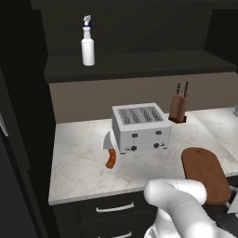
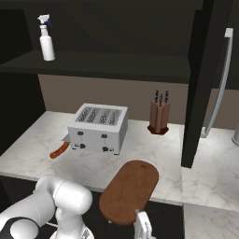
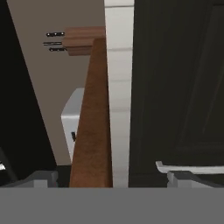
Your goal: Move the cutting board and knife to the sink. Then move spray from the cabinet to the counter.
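The reddish-brown cutting board point(image 1: 205, 173) point(image 2: 128, 190) lies on the marble counter point(image 1: 79, 167) point(image 2: 28, 156), its near end jutting over the front edge. My gripper point(image 3: 112, 177) is low at that end and open. In the rolled hand view the board point(image 3: 92, 127) runs edge-on between the wide-apart fingers without touching either. The knife point(image 1: 110, 157) point(image 2: 59, 150) lies left of the toaster, its orange handle toward the front. The white spray point(image 1: 88, 44) point(image 2: 46, 39) stands upright on the dark shelf of the cabinet point(image 1: 139, 65) point(image 2: 116, 65). The sink is out of view.
A silver toaster point(image 1: 141, 126) point(image 2: 99, 127) stands mid-counter. A wooden knife block point(image 1: 178, 107) point(image 2: 159, 116) with black-handled knives is behind it to the right. A tall black panel with a silver bar handle point(image 2: 221, 79) rises at the right. Dark drawers point(image 1: 114, 209) sit under the counter.
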